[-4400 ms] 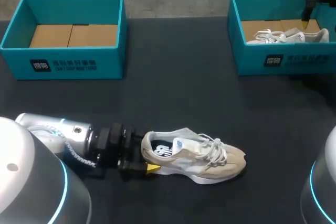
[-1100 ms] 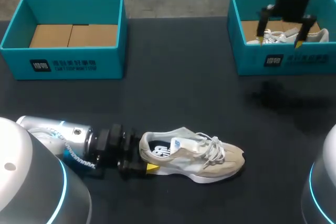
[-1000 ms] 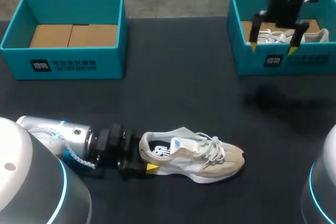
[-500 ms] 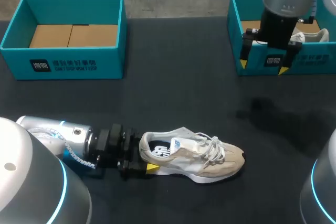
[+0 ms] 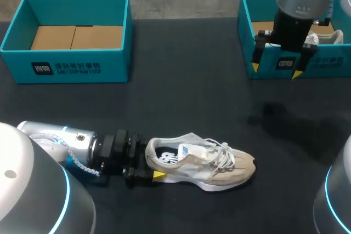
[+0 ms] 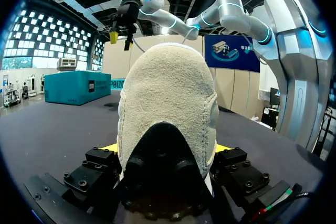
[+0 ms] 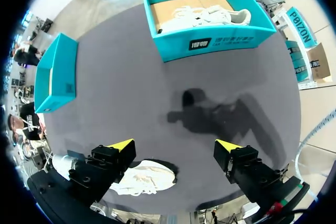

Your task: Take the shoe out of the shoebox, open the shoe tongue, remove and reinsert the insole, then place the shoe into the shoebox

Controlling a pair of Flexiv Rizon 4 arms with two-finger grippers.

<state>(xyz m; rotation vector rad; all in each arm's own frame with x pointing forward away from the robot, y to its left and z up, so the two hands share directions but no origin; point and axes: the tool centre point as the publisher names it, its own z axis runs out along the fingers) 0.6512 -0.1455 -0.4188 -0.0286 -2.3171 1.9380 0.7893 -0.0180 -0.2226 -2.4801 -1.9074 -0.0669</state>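
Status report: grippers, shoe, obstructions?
Left gripper shut on shoe heel, on table. Right gripper open, empty, by right shoebox. Nothing between it and shoe.

Two teal shoeboxes: one shoebox (image 5: 66, 68) at the surface's far-left corner, another shoebox (image 5: 329, 64) at its far-right corner. Two shoes: one shoe (image 5: 208, 164) near the front edge, another shoe (image 5: 324, 38) inside the far-right shoebox. Two end effectors: left end effector (image 5: 152, 164), right end effector (image 5: 276, 70).
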